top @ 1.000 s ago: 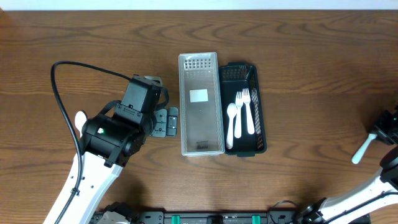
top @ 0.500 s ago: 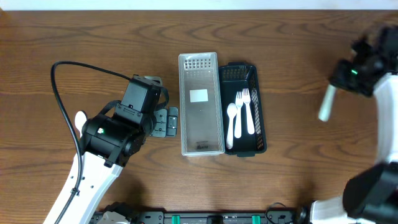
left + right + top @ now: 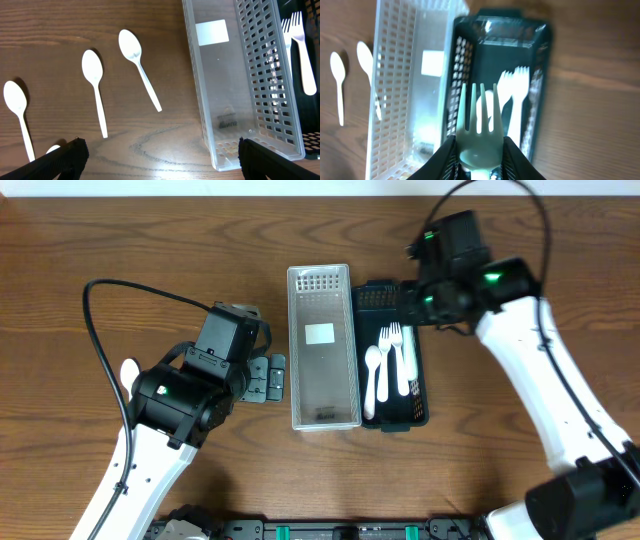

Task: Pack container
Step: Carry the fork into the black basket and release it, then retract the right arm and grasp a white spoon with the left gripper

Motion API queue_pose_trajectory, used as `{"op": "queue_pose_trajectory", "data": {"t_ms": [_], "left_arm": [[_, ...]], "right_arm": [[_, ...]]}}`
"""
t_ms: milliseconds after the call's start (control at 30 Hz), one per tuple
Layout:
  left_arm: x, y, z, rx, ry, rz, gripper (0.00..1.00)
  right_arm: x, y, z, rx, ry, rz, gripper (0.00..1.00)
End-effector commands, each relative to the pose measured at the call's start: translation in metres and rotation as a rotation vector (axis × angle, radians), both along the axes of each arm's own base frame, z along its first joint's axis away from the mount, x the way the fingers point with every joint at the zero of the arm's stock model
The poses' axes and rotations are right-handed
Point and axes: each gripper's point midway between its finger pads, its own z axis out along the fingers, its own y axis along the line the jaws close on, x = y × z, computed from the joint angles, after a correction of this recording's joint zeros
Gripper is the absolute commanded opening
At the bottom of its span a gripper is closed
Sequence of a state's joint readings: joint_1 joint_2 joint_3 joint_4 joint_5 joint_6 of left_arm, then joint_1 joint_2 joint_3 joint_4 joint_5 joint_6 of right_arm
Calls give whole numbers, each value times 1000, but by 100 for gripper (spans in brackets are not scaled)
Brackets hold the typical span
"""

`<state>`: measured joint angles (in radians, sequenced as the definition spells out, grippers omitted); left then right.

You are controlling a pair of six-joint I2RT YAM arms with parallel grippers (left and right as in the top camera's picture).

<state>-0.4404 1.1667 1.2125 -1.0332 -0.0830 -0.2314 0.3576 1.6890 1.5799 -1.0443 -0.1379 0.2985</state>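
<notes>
- Your right tool [image 3: 479, 159] is pinching a fork [image 3: 477, 132] by the head end, with the handle pointing away from the wrist.
- The fork hangs over the black basket [image 3: 421, 412], which already holds two forks [image 3: 391, 345] and a spoon [image 3: 372, 370]. I cannot tell whether it touches them yet.
- The step in hand looks like setting this fork down with the other cutlery in the black basket.
- For the next move, lower the fork so it lies lengthwise beside the other forks. Then spread the fingers and lift straight up. Keep the tines off the basket's slotted wall.
- Your left tool [image 3: 268, 375] is spread wide and holds nothing. It sits just beside the clear bin [image 3: 296, 360], which has nothing in it but a label.
- At least three white spoons [image 3: 94, 75] lie loose on the table [image 3: 60, 30] near the clear bin, below the left wrist. They are probably the left arm's next pick.
</notes>
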Motion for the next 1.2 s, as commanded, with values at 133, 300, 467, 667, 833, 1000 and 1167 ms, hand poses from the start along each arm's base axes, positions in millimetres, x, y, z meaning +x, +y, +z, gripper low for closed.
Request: {"op": "queue_pose_trajectory", "data": {"t_ms": [133, 300, 467, 667, 833, 1000, 1167], "left_arm": [[0, 3, -2, 20, 4, -1, 98], [0, 3, -2, 20, 4, -1, 98], [0, 3, -2, 20, 4, -1, 98], [-1, 4, -2, 21, 6, -1, 98], [-5, 5, -1, 23, 10, -1, 98], [-10, 8, 11, 3, -34, -1, 98], [-8, 22, 16, -21, -49, 83, 98]], "right_arm": [[-1, 12, -72, -94, 179, -10, 1], [-3, 12, -112, -138, 272, 5, 2], [-7, 10, -127, -158, 312, 20, 35], [-6, 12, -124, -156, 302, 32, 37], [4, 16, -87, -126, 216, 66, 38], [23, 7, 12, -104, -34, 70, 44], [14, -43, 112, -177, -289, -63, 80]]}}
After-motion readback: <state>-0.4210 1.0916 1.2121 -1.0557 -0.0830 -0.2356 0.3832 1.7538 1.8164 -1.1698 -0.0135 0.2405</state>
